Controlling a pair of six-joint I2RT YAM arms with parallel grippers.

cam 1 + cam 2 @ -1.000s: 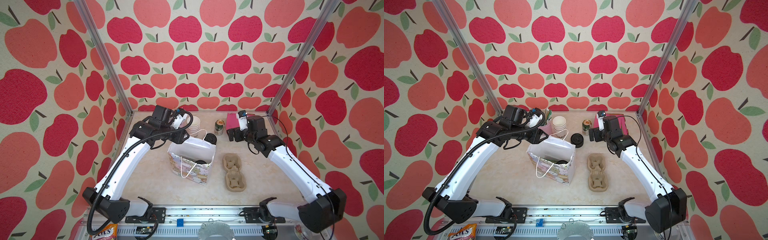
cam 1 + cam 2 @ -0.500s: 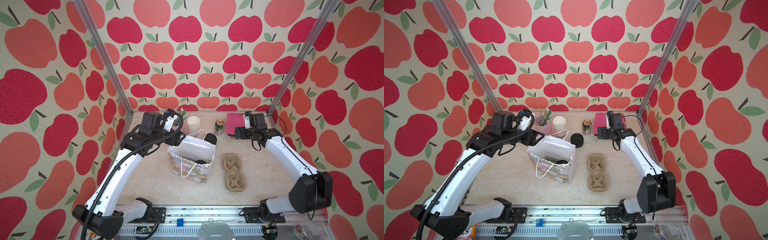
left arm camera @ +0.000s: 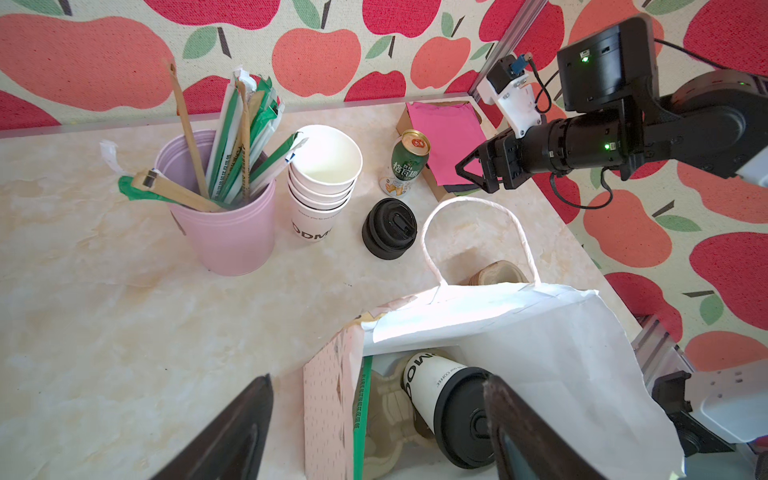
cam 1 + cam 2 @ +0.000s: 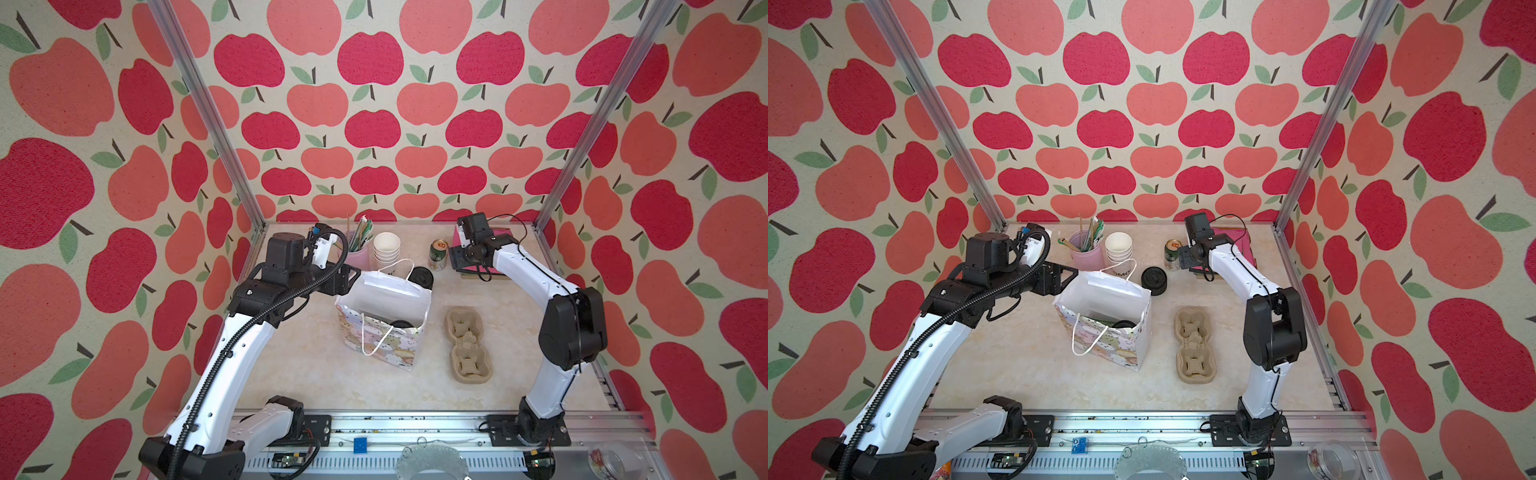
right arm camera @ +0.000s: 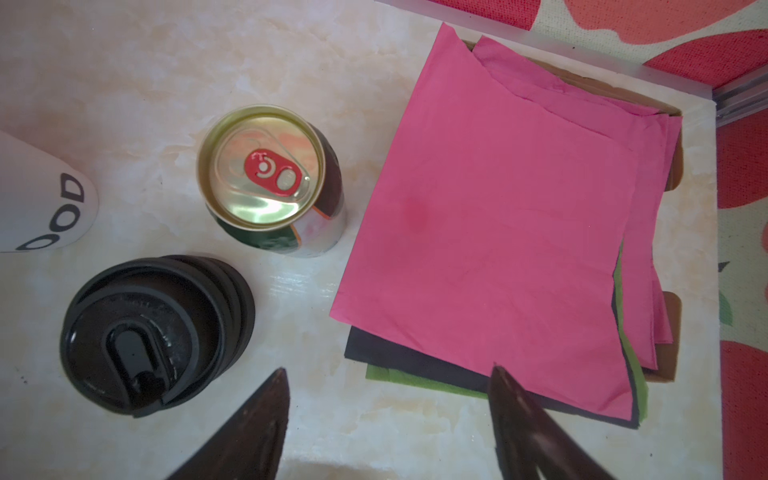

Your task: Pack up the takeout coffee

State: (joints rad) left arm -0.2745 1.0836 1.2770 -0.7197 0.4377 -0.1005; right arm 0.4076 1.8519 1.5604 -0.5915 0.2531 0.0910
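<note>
**Inspector:** Two sets of jaws to account for. Left side first.

**Assistant:** The left jaws stand apart and empty, hovering at the left rim of the paper bag, just above its mouth.

**Inspector:** And the takeout coffee?

**Assistant:** It is inside the bag, lying on its side with its long axis slanting along the bag floor and its black-lidded end nearest the left jaws. It sits below the gap between them. It appears to rest on a pulp insert, though contact is unclear.

**Inspector:** Further right?

**Assistant:** The lid stack and the can stand on the tabletop. The right jaws are likewise apart and empty, poised at the edge of the pink napkins, well apart from the bag.

**Inspector:** Finding?

**Assistant:** The left arm is nearer the cup. I judge the coffee packed; any righting would fall to the left.
</note>
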